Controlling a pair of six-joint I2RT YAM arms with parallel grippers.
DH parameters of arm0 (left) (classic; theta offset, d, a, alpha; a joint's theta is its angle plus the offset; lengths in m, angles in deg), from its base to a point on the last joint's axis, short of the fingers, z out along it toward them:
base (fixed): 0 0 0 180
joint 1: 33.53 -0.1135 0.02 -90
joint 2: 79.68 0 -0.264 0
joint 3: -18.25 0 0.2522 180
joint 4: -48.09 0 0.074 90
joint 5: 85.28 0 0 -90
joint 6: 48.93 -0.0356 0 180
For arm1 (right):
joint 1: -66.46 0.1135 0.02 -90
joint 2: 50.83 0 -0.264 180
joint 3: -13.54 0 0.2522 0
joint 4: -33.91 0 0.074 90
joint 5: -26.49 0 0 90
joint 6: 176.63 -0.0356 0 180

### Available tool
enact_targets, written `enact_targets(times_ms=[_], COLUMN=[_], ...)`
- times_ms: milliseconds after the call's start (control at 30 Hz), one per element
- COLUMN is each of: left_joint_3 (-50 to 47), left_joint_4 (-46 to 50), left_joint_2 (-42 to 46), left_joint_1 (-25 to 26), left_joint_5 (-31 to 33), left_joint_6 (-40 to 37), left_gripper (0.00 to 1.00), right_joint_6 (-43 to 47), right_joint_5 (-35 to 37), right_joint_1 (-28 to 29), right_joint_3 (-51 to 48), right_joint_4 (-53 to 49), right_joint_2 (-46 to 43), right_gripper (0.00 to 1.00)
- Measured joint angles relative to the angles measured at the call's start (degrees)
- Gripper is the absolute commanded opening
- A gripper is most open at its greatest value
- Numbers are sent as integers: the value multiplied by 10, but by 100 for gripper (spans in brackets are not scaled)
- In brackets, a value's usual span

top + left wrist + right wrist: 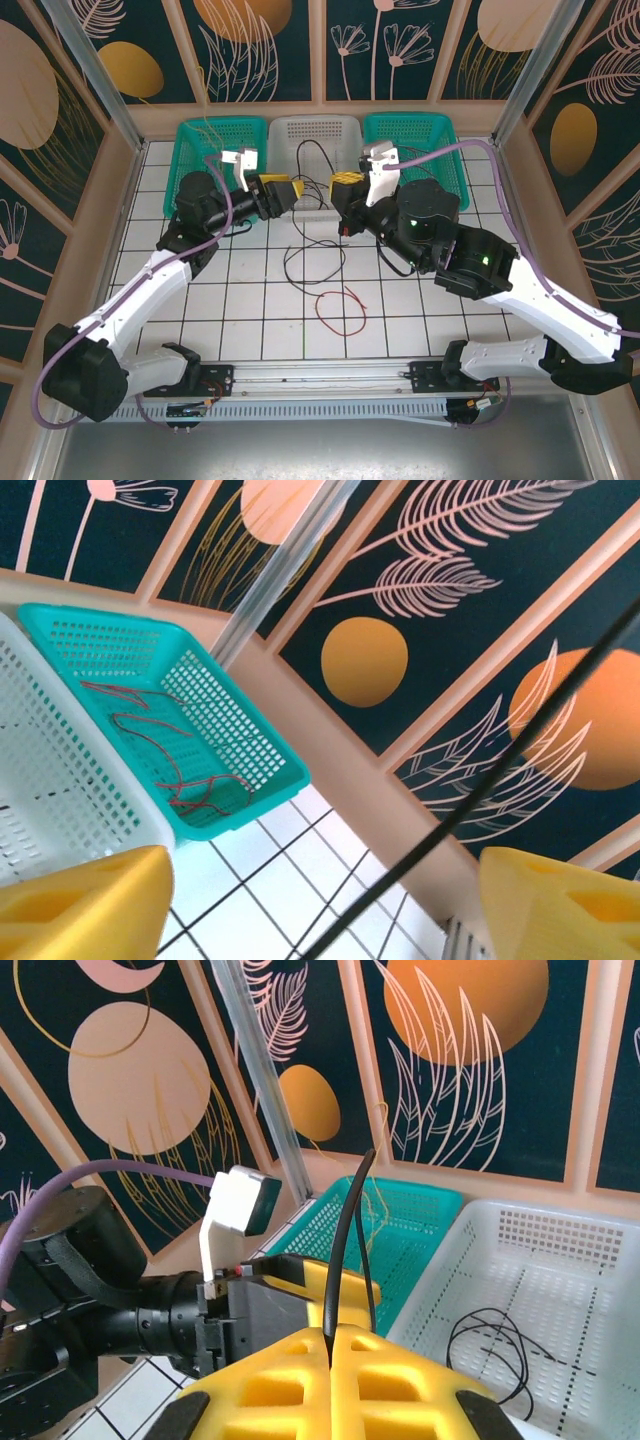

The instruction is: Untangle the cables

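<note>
Right gripper (330,1345) clamped on black cable (345,1230) pointing upward; left gripper (320,910) apart.

Lab cell — gridded table (250,310), patterned walls (385,45)

Can't see the yellow fingers (85,910) of the left gripper (325,900) whole, chopped by the bottom edge at 7 and 5 o'clock, blurry too. Same blur on the black cable (470,800) slanting between them, cut off at 2 and 6 o'clock. Right wrist view: no telling where that cable ends, swallowed in the seam of the pinched-together right gripper (330,1340). Overhead, hard to trace the yellow cable (210,130) in the green basket (225,121) at 11 o'clock, way too thin.
</note>
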Motion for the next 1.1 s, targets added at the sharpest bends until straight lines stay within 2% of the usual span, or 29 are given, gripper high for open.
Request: enact_targets(times_ms=[67,200,333,500,567,667,700,1100], left_joint_3=[0,0,0,0,-1,-5,-6,-10], left_joint_4=[0,-4,-19,-36,-49,-64,-68,-103], left_joint_2=[-1,-3,-16,-30,-36,-44,-47,-77], left_joint_1=[0,0,0,1,1,2,2,17], left_joint_5=[2,-1,-9,-21,-29,-39,-43,-61], left_joint_6=[-8,-16,-15,-14,-12,-7,-4,-28], left_gripper=[70,53,49,39,43,65,69,74], right_joint_6=[0,0,-1,-7,-13,-18,-20,-45], right_joint_5=[-3,-4,-7,-14,-19,-25,-29,-92], right_joint_1=[0,0,-4,-11,-15,-25,-29,-76], right_joint_3=[0,0,0,-1,-7,-12,-12,-12], right_joint_4=[2,6,9,15,20,24,24,27], right_joint_2=[-1,-7,-16,-27,-34,-41,-43,-49], right_gripper=[0,0,0,0,0,0,0,0])
